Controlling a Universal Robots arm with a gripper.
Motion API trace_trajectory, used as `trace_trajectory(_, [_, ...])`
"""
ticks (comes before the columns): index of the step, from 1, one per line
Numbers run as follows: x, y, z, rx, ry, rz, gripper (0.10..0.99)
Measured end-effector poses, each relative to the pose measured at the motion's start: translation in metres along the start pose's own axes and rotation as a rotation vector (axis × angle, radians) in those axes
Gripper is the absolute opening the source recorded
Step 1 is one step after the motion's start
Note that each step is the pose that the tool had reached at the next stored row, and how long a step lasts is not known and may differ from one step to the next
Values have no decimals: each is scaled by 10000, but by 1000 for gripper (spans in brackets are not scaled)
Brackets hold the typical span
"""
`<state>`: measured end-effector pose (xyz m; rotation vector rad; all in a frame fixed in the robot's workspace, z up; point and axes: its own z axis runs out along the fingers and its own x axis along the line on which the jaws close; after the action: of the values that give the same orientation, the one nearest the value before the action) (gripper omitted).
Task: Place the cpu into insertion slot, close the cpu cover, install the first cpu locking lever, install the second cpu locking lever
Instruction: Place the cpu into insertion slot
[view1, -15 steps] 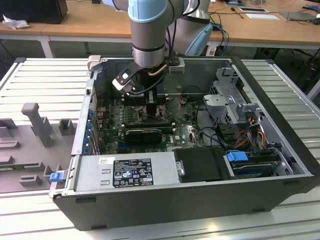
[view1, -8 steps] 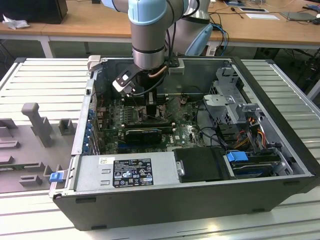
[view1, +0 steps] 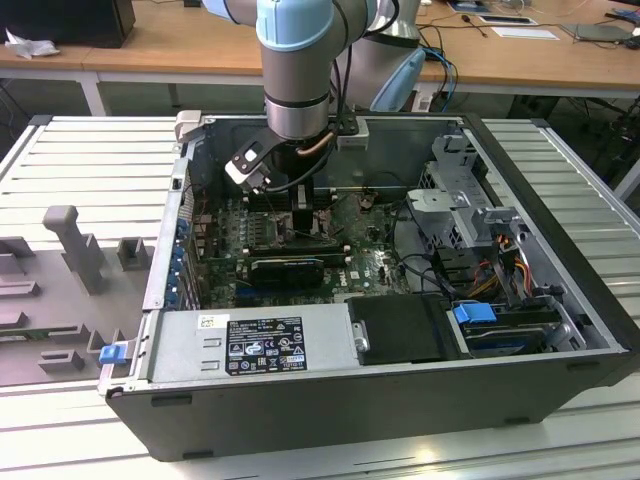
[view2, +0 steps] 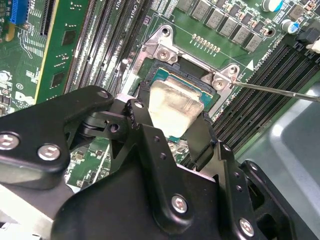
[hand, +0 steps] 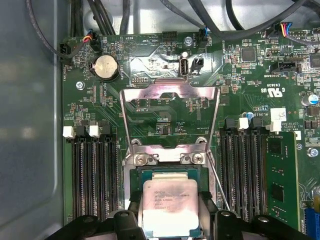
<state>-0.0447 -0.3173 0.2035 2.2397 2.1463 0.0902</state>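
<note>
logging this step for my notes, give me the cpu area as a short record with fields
insertion slot: on the green board, between black memory slots
cpu: silver top up, within the slot's metal surround
cpu cover: open, tilted back from the slot
claw: at the cpu, above the slot
thin metal rod: sticks out beside the slot

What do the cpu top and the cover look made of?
The cpu top looks like metal: pale silver-grey with a dull, satin finish that takes a soft glare rather than sharp reflections. The cover, standing open, looks like thin sheet metal, probably steel. It is bright and smooth, and its bars mirror a pinkish light.
</note>
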Motion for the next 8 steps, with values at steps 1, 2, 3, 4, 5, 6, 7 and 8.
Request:
trace_trajectory(1, [0,0,0,0,0,0,545])
trace_trajectory(2, [0,0,0,0,0,0,608])
trace_trajectory(3, [0,0,0,0,0,0,608])
trace_trajectory(4, [0,0,0,0,0,0,608])
trace_trajectory(5, [0,0,0,0,0,0,608])
trace_trajectory(6, [0,0,0,0,0,0,608])
trace_trajectory(7, [0,0,1,0,2,0,608])
trace_trajectory(8, [0,0,1,0,3,0,608])
